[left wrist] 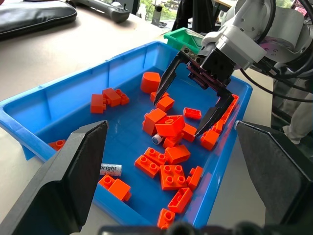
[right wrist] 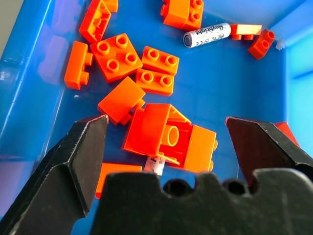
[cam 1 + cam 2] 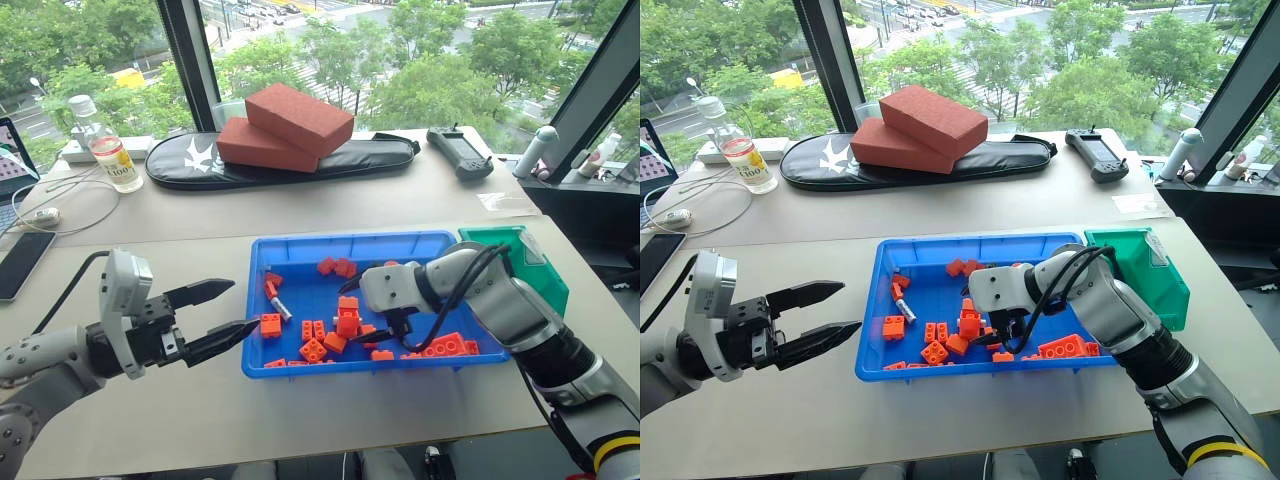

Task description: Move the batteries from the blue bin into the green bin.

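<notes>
The blue bin (image 3: 350, 240) sits mid-table, holding many orange bricks (image 3: 347, 322) and the batteries. One silver battery (image 3: 283, 306) lies bare near the bin's left end (image 2: 206, 35). Another battery (image 2: 155, 165) pokes out from under an orange brick (image 1: 157, 139). My right gripper (image 1: 177, 118) hangs open inside the bin, tilted down over that brick pile, its fingers either side of it and nothing held. My left gripper (image 3: 245, 305) floats open and empty just left of the bin. The green bin (image 3: 535, 275) stands against the blue bin's right end.
At the back, two red blocks (image 3: 285, 125) rest on a black bag (image 3: 200, 160). A water bottle (image 3: 108, 150), cables and a phone (image 3: 20, 262) are at the far left. A black handheld controller (image 3: 460, 152) lies at the back right.
</notes>
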Available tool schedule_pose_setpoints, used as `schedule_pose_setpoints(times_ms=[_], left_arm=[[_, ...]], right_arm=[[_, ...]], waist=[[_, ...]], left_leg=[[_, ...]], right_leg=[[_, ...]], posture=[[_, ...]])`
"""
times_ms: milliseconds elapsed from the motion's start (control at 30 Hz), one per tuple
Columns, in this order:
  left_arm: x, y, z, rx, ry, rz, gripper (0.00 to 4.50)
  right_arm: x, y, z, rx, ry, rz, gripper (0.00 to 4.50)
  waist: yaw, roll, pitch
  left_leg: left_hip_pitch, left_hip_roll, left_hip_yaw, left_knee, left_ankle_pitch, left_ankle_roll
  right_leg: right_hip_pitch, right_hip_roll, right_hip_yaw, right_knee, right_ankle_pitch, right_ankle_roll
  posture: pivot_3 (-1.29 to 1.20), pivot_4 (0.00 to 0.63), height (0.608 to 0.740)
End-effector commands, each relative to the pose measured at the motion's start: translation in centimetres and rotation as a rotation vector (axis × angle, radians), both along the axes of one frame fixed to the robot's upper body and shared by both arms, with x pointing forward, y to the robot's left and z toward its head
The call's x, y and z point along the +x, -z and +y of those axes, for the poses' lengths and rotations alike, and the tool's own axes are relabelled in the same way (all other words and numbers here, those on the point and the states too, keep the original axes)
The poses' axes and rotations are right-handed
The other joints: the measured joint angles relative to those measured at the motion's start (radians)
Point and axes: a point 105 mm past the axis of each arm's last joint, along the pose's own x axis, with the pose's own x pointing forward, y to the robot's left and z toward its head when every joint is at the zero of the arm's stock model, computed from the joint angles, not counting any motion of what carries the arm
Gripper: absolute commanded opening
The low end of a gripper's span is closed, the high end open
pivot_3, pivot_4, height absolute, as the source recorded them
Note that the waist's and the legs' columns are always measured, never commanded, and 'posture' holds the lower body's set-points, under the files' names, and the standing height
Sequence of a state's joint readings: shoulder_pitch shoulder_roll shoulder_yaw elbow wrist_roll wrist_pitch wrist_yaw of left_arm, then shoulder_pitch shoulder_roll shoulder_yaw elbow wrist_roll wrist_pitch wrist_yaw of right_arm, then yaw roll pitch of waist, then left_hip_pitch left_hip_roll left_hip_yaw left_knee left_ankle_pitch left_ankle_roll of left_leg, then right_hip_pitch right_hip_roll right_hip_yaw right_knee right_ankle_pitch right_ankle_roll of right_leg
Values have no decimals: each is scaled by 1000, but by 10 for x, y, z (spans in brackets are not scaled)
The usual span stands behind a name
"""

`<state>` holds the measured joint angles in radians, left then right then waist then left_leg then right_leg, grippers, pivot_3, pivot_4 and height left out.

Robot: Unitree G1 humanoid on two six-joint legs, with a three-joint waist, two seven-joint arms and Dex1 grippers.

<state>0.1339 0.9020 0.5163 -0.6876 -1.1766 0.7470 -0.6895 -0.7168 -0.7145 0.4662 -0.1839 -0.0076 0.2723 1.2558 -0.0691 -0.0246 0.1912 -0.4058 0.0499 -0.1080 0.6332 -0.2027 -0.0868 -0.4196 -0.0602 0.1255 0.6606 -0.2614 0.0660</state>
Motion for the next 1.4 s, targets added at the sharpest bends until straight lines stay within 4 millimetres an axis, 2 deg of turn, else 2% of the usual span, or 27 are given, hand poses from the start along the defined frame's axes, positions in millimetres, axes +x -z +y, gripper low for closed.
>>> schedule_pose_setpoints(times_ms=[33, 167, 433, 467, 733, 800, 867, 1000, 1133, 1167, 1233, 1267, 1400], left_arm=[[-4, -6, -2, 13, 11, -28, 4500], [-3, -7, -2, 12, 12, -29, 4500], [-3, -7, -3, 11, 15, -30, 4500], [-3, -7, -3, 11, 15, -30, 4500], [-2, -7, -3, 11, 16, -29, 4500], [-2, -7, -3, 11, 15, -29, 4500], [-2, -7, -3, 10, 14, -30, 4500], [-2, -5, -3, 8, 13, -28, 4500], [-1, -5, -3, 5, 17, -28, 4500], [-1, -5, -3, 4, 17, -28, 4500], [-1, -5, -2, 5, 19, -28, 4500], [-1, -5, -2, 5, 19, -27, 4500], [-1, -5, -2, 6, 21, -26, 4500]], right_arm=[[1, -4, 2, 10, 0, -31, 4482], [3, 0, 1, -4, 10, -33, 3449], [1, 2, 1, -3, 11, -29, 689], [0, 0, 2, 4, 9, -30, 608], [-19, -37, -2, 113, -12, 3, 607], [-20, -60, -13, 187, 30, 22, 607], [-13, -73, -29, 222, 106, 7, 607], [15, -68, -69, 173, 332, -40, 607], [28, -53, -99, 75, 472, -77, 607], [28, -52, -100, 77, 482, -73, 1607], [21, -52, -97, 78, 459, -52, 1978], [19, -52, -94, 80, 443, -49, 2369], [6, -63, -61, 179, 322, -14, 3707]], waist=[[0, 0, 0], [0, 0, 0], [-1, 0, 0], [-1, 0, 0], [0, 0, 0], [1, 0, 0], [2, 0, 0], [2, 0, 0], [1, 0, 0], [1, 0, 0], [-3, 0, 0], [-4, 0, 0], [-4, 0, 0]], left_leg=[[0, 0, 0, 0, 0, 0], [0, 0, 0, 0, 0, 0], [0, 0, 0, 0, 0, 0], [1, 0, 0, 0, 0, 0], [0, 0, 0, 0, 0, 0], [0, 0, 0, 0, 0, 0], [0, 0, 0, 0, 0, 0], [0, 0, 0, 0, 0, 0], [0, 0, 0, 0, 0, 0], [0, 0, 0, 0, 0, 0], [0, 0, 0, 0, 0, 0], [0, 0, 0, -1, 0, 0], [0, 0, 0, -1, 0, 0]], right_leg=[[0, 0, 0, 0, 0, 0], [0, 0, 0, 0, 0, 0], [0, 0, 0, 0, 0, 0], [0, 0, 0, 0, 0, 0], [0, 0, 0, 0, 0, 0], [0, 0, 0, 0, 0, 0], [0, 0, 0, 0, 0, 0], [1, 0, 0, -1, 0, 0], [0, 0, 0, -1, 0, 0], [0, 0, 0, -1, 0, 0], [-1, 0, 1, -1, 0, 0], [-1, 0, 1, 0, 0, 0], [-1, 0, 1, 0, 0, 0]], posture=[[0, 150, 740], [0, 150, 740], [0, 150, 740], [0, 150, 740], [0, 150, 740], [0, 150, 740], [0, 150, 740], [0, 150, 740], [0, 150, 740], [0, 150, 740], [0, 150, 740], [0, 150, 740], [0, 150, 740]])
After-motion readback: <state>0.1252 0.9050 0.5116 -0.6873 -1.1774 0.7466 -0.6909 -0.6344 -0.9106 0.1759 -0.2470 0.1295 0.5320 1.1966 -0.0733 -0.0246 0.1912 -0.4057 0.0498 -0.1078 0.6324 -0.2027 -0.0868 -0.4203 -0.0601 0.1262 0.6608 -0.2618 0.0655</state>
